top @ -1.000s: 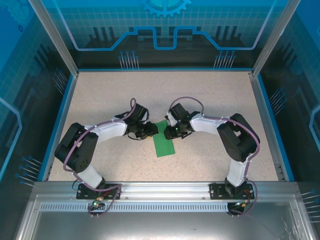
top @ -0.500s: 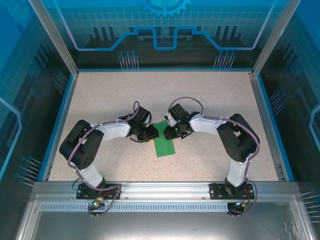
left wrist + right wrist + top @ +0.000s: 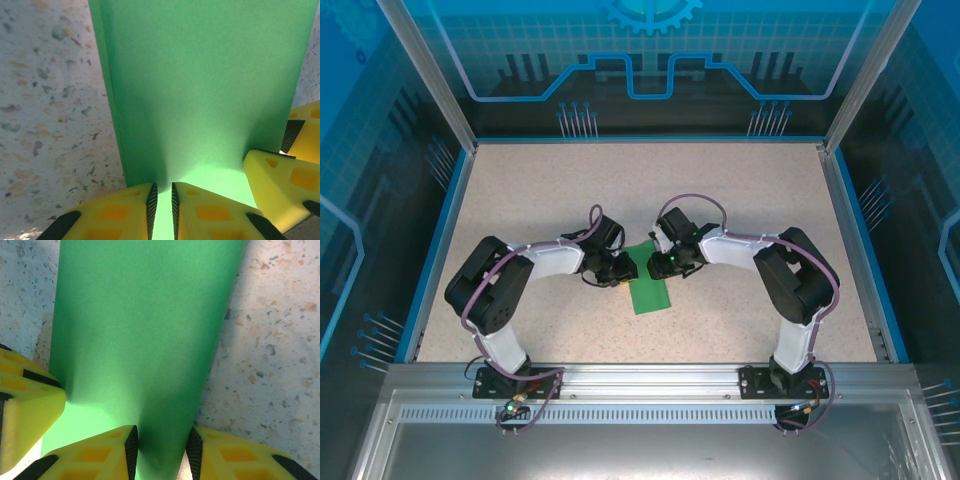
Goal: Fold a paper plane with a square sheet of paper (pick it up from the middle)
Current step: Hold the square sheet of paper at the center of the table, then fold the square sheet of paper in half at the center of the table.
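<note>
Left claw (image 3: pixel 162 200) is closed on the square sheet of paper (image 3: pixel 650 292). In the left wrist view its two yellow fingers (image 3: pixel 120 212) stand almost together, and flat green paper shows through the narrow slot between the black pads. Right claw (image 3: pixel 162 447) is partly open over the same sheet. In the right wrist view its fingers (image 3: pixel 235 457) stand somewhat wider apart, and the paper's edge and a bit of the surface show through the gap between them. From the top camera, both claws meet at the far end of the sheet, the left claw at its left edge and the right claw at its right edge, with their tips near each other. One finger of the opposite claw shows at the side of each wrist view, just beside the paper. The sheet appears as a narrow green strip, longer than wide, lying on the speckled surface (image 3: pixel 570 190) midway between the two arms, its near end free and flat. Both arms bend inward from their bases at the near edge of the surface.
</note>
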`<action>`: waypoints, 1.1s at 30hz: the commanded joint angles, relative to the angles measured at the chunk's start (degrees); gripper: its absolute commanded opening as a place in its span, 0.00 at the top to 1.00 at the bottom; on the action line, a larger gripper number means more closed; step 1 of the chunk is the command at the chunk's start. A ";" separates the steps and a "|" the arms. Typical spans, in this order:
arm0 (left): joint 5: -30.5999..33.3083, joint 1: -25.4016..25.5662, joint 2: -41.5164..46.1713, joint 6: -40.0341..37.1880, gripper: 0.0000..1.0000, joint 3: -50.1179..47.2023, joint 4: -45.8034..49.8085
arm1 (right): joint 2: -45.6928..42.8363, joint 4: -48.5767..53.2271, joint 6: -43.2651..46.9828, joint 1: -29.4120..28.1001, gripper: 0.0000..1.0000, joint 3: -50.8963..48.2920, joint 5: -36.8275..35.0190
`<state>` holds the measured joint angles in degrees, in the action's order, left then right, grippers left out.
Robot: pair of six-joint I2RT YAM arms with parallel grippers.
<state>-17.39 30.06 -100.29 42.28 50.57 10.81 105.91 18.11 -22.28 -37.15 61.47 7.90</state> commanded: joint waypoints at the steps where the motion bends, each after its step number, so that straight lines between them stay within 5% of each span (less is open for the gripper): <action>1: 3.06 0.78 -3.12 -2.25 0.80 -0.29 4.25 | 1.07 1.74 0.84 -1.26 0.62 0.45 -0.26; 16: 5.33 0.79 -4.49 -3.70 0.80 -0.13 5.81 | -9.56 6.01 -0.24 0.67 0.54 -0.60 -1.34; 25: 5.27 0.72 -4.89 -3.70 0.80 0.24 5.45 | -8.18 -4.58 -7.98 0.41 0.85 -3.32 13.18; 33: 5.54 0.78 -4.63 -4.05 0.80 -0.03 5.70 | -2.25 -5.61 -7.28 1.04 0.92 -3.03 12.73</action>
<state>-16.78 30.17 -101.25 39.97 51.72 11.94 102.24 13.63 -29.43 -36.36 58.92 18.96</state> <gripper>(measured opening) 0.197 0.086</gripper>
